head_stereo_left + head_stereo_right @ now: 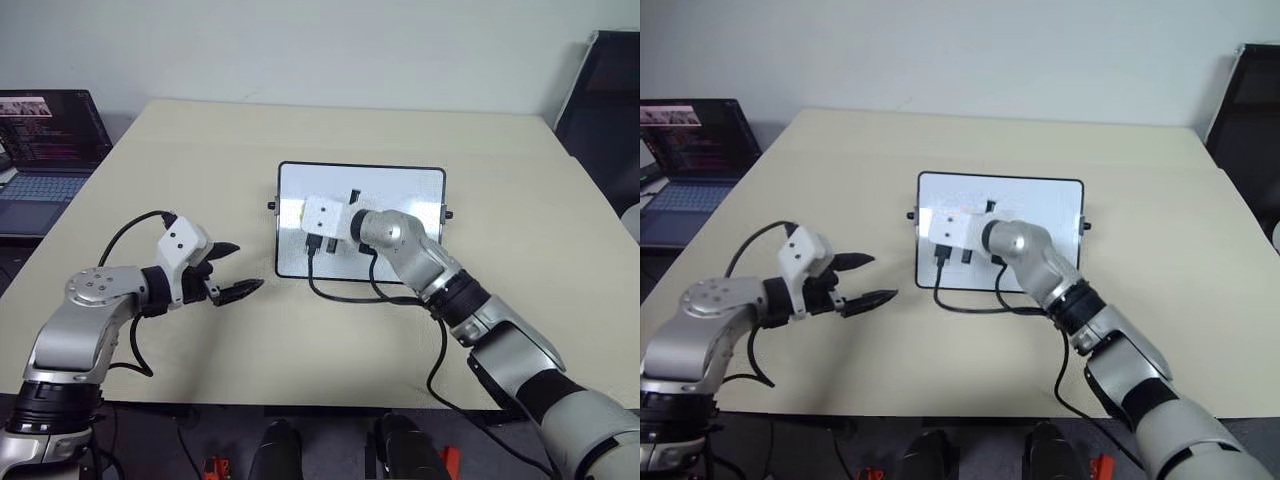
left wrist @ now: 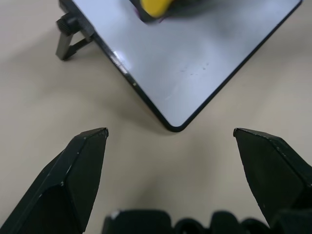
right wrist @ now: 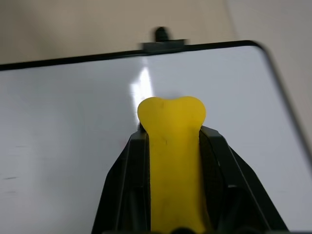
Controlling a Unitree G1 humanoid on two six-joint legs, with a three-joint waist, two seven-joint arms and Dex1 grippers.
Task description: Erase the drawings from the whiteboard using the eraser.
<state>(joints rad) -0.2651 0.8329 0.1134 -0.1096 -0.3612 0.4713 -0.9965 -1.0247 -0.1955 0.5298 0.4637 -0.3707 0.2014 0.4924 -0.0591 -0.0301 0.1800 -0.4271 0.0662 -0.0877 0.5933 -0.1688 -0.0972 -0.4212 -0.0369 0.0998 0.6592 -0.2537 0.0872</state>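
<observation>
Eraser (image 3: 171, 161) clamped in my right end effector (image 3: 170, 146), over left half of whiteboard (image 1: 400, 190) on worktop (image 1: 200, 150). Faint drawings (image 2: 195, 70) near board's lower corner, likely unerased. My left end effector (image 1: 232, 270) spread wide, empty, beside board. Risk: board unbraced, wiping pressure could slide it; shallow contact could leave marks.

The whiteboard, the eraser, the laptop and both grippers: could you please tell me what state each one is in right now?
whiteboard: propped up on its stand on the table, faint marks remaining near one corner
eraser: clamped between the right gripper's fingers, tip over the board
right gripper: shut on the eraser
left gripper: open, holding nothing, beside the board
laptop: lid open, screen lit
</observation>
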